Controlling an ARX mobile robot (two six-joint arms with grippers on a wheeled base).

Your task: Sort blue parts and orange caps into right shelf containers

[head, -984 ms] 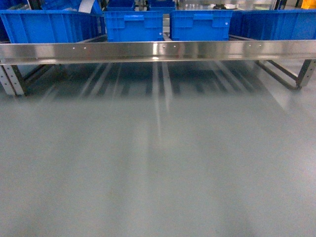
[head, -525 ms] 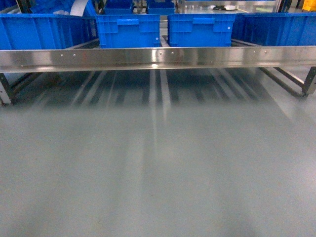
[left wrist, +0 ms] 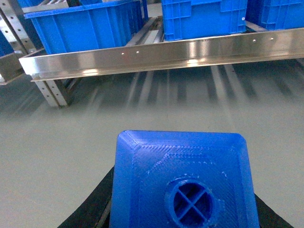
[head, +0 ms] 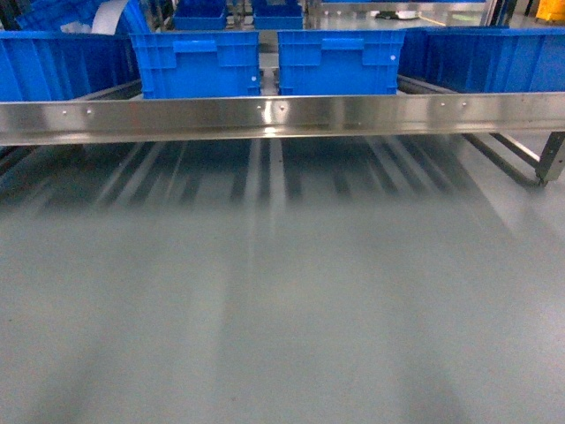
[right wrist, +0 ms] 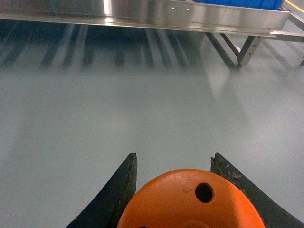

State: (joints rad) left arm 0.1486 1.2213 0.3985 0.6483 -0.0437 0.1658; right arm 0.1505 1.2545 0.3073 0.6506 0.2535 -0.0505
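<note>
Blue part point(left wrist: 183, 183) is pinched in the left gripper point(left wrist: 180, 209) and the orange cap point(right wrist: 190, 202) in the right gripper point(right wrist: 183, 199), both low over bare floor short of the shelf rail point(head: 282, 115). I'd lift each well above the rail, then release over its own blue crate point(head: 340, 62). The part's top has a round hole with a cross inside, the cap's flat top a small hole.
</note>
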